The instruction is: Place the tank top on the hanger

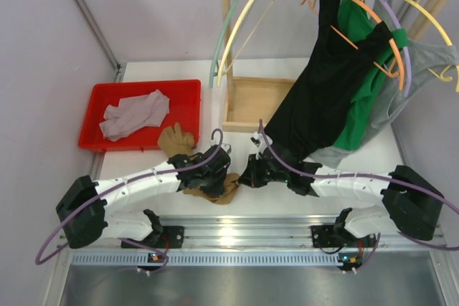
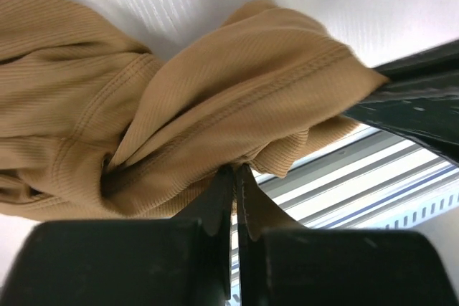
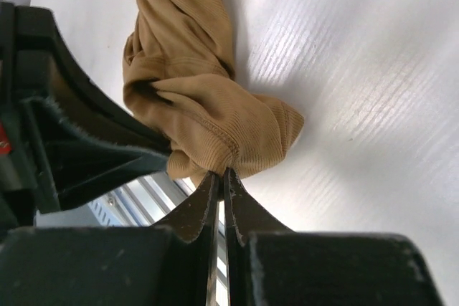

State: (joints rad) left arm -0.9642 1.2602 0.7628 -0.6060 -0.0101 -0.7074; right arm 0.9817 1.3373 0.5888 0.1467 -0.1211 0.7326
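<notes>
The tank top (image 1: 176,139) lies bunched and twisted at 6 o'clock on the tabletop (image 1: 344,177). The left pincer (image 2: 235,177) is clamped on one fold of it, and the right pincer (image 3: 221,177) on a hem close by. The hanger (image 1: 239,21) hangs at 12 o'clock. Both grips are thin and close together, so I think a lift may raise a knot, or the knit may slip out.

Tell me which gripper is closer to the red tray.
Left. The left gripper sits just off the near right corner of the red tray, jaws shut on the tank top. The right gripper is farther right, beyond the left one, holding the same top.
</notes>
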